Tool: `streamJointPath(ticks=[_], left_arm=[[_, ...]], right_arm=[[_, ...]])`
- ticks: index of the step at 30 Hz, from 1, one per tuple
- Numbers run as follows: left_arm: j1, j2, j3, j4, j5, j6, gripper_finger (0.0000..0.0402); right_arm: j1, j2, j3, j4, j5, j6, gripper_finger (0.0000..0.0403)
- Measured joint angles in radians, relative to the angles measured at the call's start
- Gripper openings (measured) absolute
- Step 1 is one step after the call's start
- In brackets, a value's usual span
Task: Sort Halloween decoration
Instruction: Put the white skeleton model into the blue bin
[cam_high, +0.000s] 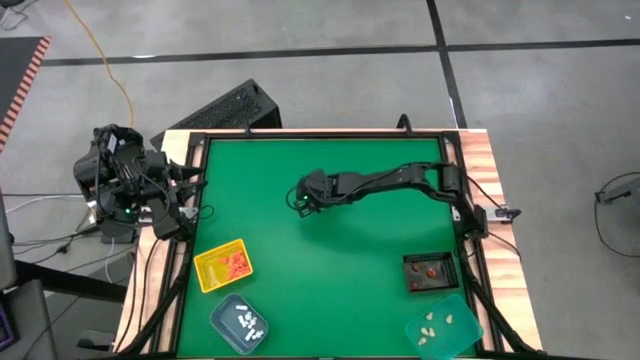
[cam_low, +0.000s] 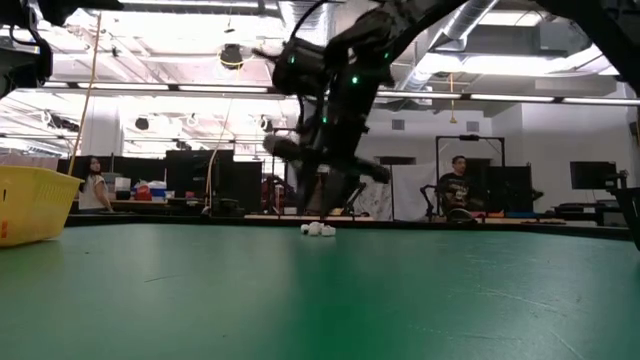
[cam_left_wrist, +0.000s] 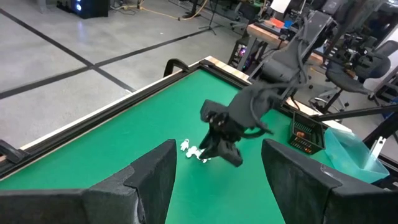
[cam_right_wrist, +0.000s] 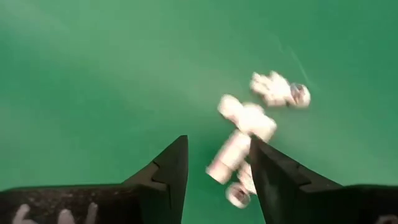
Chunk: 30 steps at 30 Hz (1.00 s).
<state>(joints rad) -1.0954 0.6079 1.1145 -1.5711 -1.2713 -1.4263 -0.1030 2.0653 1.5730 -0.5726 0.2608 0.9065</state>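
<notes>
Green felt (cam_high: 330, 260) lies under my right arm, which reaches in from the right edge toward the table's middle, wrist bent down, right claw (cam_high: 303, 205) just above the mat. Its fingers (cam_right_wrist: 168, 171) stand parted, gripping nothing; a white trinket (cam_right_wrist: 233, 152) lies on the felt between the tips, with more white bits (cam_right_wrist: 277, 89) just beside it, their number unclear. My left claw (cam_left_wrist: 217, 180) waits open, drawn back at the table's left edge. Four trays sit along the near side: yellow tray (cam_high: 222, 265) with orange pieces, dark blue tray (cam_high: 240, 322) with white ones, black tray (cam_high: 431, 271) with three reddish ones, teal tray (cam_high: 443, 325) with roughly five cream ones
</notes>
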Motion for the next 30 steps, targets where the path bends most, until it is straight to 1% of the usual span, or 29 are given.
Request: streamJointPath(ticks=[2,3,11,14,21,24,30], left_arm=[[0.0,0.0,0.0,0.0,0.001,-0.003,0.0226],[0.0,0.0,0.0,0.0,0.002,-0.004,0.0226],[0.0,0.0,0.0,0.0,0.011,-0.022,0.0226],[0.0,0.0,0.0,0.0,0.011,-0.022,0.0226],[0.0,0.0,0.0,0.0,0.01,-0.019,0.0226],[0.0,0.0,0.0,0.0,0.01,-0.019,0.0226],[0.0,0.0,0.0,0.0,0.011,-0.023,0.0226]], right_arm=[[0.009,0.035,0.008,0.025,0.001,0.007,0.0165],[0.012,0.039,0.008,0.02,0.01,0.008,0.0165],[0.017,0.065,0.01,-0.005,-0.033,0.04,0.0158],[0.018,0.065,0.01,-0.014,-0.022,0.052,0.0136],[0.017,0.066,0.01,-0.024,-0.024,0.055,0.0046],[0.017,0.065,0.01,-0.025,-0.025,0.055,0.0013],[0.022,0.066,0.046,-0.037,-0.036,0.041,0.0009]])
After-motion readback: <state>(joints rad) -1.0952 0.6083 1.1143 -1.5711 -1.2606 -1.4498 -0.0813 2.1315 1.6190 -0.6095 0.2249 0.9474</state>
